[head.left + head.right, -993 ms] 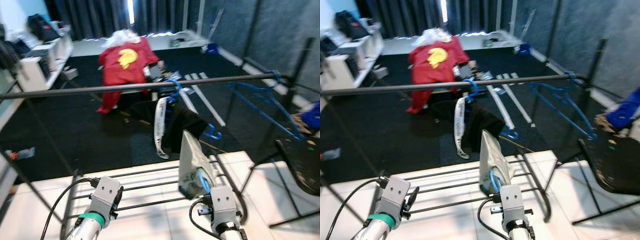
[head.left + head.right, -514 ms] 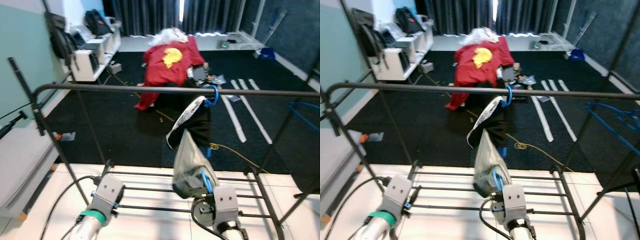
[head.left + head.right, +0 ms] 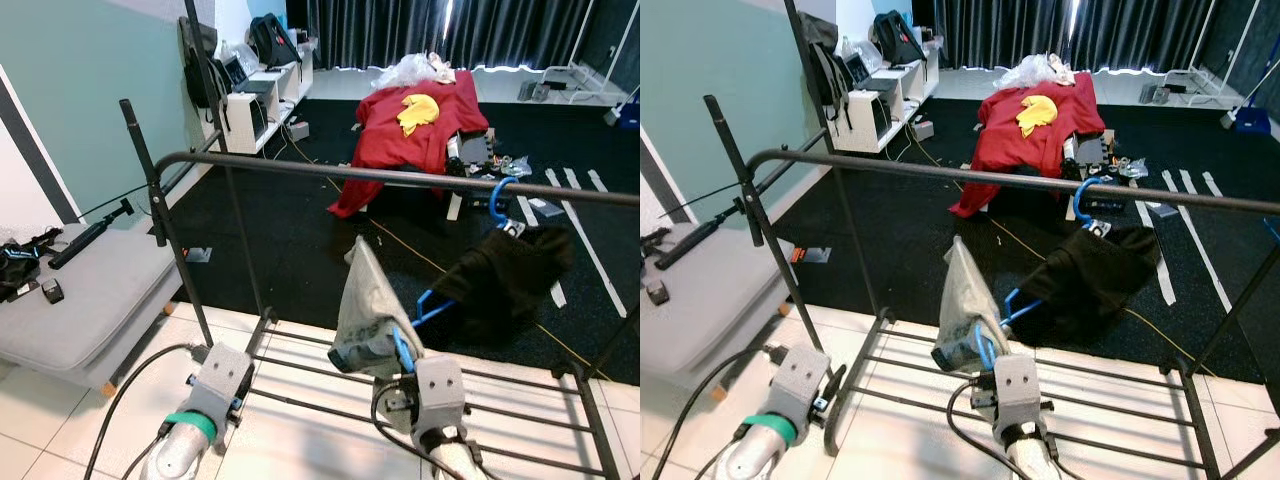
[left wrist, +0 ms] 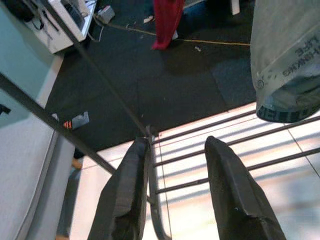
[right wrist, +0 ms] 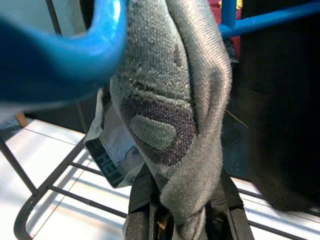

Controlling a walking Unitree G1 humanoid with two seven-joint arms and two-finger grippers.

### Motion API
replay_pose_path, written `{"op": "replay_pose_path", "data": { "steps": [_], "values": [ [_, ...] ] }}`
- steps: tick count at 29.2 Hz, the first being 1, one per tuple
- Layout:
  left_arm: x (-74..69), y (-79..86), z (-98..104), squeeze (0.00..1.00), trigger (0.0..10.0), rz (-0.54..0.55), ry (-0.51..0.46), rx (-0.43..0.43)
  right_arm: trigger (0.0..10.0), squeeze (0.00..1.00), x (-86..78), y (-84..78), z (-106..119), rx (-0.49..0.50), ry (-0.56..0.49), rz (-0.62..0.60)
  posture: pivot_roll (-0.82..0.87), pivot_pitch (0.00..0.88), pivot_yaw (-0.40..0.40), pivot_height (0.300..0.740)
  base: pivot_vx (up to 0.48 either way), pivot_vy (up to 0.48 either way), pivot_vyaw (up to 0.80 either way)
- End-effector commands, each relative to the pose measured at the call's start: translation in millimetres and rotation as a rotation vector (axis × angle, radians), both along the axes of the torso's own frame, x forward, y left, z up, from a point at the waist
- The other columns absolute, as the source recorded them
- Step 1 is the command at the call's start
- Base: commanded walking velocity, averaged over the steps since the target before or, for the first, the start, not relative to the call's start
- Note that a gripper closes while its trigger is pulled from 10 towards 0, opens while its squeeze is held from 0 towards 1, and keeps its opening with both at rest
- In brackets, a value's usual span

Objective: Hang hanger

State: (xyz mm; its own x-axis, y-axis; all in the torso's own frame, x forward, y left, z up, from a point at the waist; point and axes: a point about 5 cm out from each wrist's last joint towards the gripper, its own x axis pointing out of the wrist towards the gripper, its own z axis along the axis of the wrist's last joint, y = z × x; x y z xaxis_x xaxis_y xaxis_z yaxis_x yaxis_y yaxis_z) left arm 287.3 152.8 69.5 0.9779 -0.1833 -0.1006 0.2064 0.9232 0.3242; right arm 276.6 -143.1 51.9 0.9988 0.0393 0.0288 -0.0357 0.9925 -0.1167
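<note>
In the left eye view, white floor tiles fill the bottom of the frame and give way to black carpet across the middle; a grey cushioned bench sits at the left edge under a teal wall, and a red garment is draped at upper centre. A dark clothes rail crosses the frame, with a black garment hanging from a blue hook at right. At lower centre the right gripper holds up a blue hanger carrying a grey garment, below the rail. The right eye view gives the same room. In the left wrist view, the left gripper has its fingers spread, nothing between them, above the rack's lower bars. In the right wrist view, the right gripper's fingers pinch the grey garment and hanger at the frame's bottom centre.
</note>
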Motion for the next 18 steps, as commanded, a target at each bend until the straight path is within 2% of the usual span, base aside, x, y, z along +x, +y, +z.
{"op": "replay_pose_path", "data": {
  "steps": [1,4,5,7,8,10,11,12,13,18],
  "values": [
    [-2.9,0.9,-7.1,0.00,10.0,-0.006,0.035,0.015,10.0,0.00,-4.3,2.3,-7.8,0.022,0.032,-0.003,-0.26,0.025,0.123,0.740,0.000,0.000,0.00],
    [-3.5,1.2,-7.5,0.00,10.0,-0.013,0.039,0.021,10.0,0.00,-10.2,3.3,-17.0,0.006,0.069,0.003,-0.27,0.029,0.123,0.740,0.000,0.000,0.00],
    [-4.6,1.3,-8.7,0.00,10.0,-0.024,0.041,0.034,10.0,0.00,-18.1,2.5,-28.5,-0.046,0.112,0.019,-0.27,0.033,0.125,0.740,0.000,0.000,0.00],
    [-6.7,1.3,-10.2,0.00,10.0,-0.042,0.047,0.046,10.0,0.00,-37.1,-6.4,-54.9,-0.077,0.236,0.010,-0.27,0.035,0.125,0.740,0.000,0.000,0.00],
    [-6.7,1.3,-10.2,0.00,10.0,-0.042,0.047,0.046,10.0,0.00,-37.1,-6.4,-54.9,-0.077,0.236,0.010,-0.27,0.035,0.125,0.740,0.000,0.000,0.00],
    [-7.6,1.7,-10.4,0.00,10.0,-0.049,0.051,0.047,10.0,0.00,-60.7,-13.4,-81.5,-0.124,0.375,0.038,-0.27,0.045,0.139,0.740,0.000,0.000,0.00],
    [-7.6,1.7,-10.4,0.00,10.0,-0.049,0.051,0.047,10.0,0.00,-60.7,-13.4,-81.5,-0.124,0.375,0.038,-0.27,0.045,0.139,0.740,0.000,0.000,0.00],
    [-7.5,1.5,-9.7,0.00,10.0,-0.055,0.051,0.048,10.0,0.00,-70.9,-13.4,-90.3,-0.148,0.423,0.074,-0.28,0.052,0.152,0.740,0.000,0.000,0.00],
    [-6.9,0.9,-8.8,0.00,10.0,-0.066,0.052,0.051,10.0,0.00,-76.4,-13.9,-93.3,-0.137,0.437,0.074,-0.28,0.057,0.159,0.740,0.000,0.000,0.00],
    [-5.3,-1.2,-7.4,0.00,10.0,-0.086,0.054,0.052,10.0,0.00,-75.1,-13.9,-90.1,-0.090,0.416,0.052,-0.28,0.060,0.164,0.740,0.000,0.000,0.00]
  ]
}}
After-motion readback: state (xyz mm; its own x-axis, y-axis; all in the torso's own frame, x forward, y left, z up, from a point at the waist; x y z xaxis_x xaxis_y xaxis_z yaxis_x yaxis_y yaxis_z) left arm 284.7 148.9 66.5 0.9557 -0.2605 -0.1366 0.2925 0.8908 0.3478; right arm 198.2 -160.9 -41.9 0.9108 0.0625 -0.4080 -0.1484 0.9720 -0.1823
